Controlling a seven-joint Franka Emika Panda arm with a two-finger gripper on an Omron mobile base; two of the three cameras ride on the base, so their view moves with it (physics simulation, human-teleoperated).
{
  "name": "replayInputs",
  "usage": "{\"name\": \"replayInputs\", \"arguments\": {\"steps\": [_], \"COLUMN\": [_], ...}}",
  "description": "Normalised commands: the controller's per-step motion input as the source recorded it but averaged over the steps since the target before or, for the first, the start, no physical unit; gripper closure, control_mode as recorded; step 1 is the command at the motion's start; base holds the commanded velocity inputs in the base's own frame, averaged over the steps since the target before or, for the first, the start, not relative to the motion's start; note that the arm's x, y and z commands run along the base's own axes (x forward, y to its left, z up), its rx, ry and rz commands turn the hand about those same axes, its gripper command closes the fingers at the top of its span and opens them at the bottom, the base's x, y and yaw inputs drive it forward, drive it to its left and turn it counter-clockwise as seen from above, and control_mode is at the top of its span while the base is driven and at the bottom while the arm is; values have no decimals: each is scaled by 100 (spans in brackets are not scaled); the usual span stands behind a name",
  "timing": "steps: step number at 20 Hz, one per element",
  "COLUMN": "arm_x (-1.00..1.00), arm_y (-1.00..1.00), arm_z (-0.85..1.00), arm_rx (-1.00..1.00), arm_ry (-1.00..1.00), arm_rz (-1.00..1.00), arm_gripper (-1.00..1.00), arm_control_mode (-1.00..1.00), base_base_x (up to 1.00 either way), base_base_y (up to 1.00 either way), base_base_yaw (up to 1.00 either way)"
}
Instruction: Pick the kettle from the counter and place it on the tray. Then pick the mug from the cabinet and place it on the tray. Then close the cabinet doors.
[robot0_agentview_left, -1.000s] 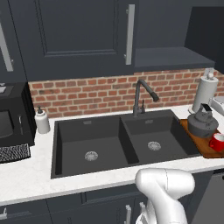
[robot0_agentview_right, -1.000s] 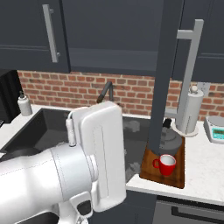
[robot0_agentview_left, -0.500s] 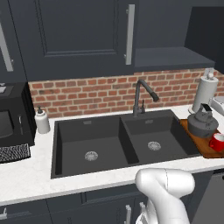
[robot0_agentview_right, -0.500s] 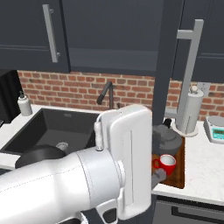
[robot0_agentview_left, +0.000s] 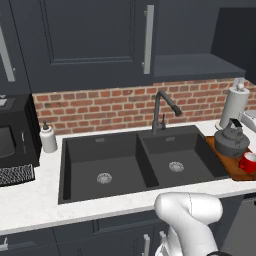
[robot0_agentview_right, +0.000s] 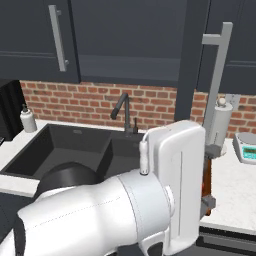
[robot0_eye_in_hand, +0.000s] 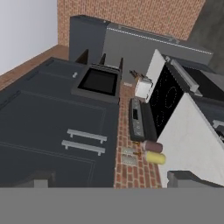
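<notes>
Left base view: squat dark grey metal kettle (robot0_agentview_left: 231, 141) and small red mug (robot0_agentview_left: 248, 162) on brown wooden tray (robot0_agentview_left: 235, 171); right base view hides them behind arm. Pincer wide apart, empty.

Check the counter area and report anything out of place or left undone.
One cabinet door stands swung open, edge-on toward the camera in the right base view, above the tray. The kettle and mug sit upright on the tray; nothing is spilled.
</notes>
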Motion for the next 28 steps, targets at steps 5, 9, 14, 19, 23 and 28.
{"name": "replayInputs", "arguments": {"steps": [5, 9, 14, 19, 23, 28], "arm_x": [20, 29, 28, 22, 21, 28], "arm_y": [-23, -18, -16, -10, -3, 0], "arm_z": [0, 0, 0, -1, -6, -1], "arm_rx": [0, 0, 0, 2, 2, 1], "arm_ry": [2, 9, 7, 5, 1, 0], "arm_rz": [0, 0, 1, 4, 6, 8], "arm_gripper": [-100, -100, -100, -100, -100, -100], "arm_control_mode": [-100, -100, -100, -100, -100, -100], "base_base_x": [0, 0, 0, 0, 0, 0], "base_base_y": [0, 0, 0, 0, 0, 0], "base_base_yaw": [0, 0, 0, 0, 0, 0]}}
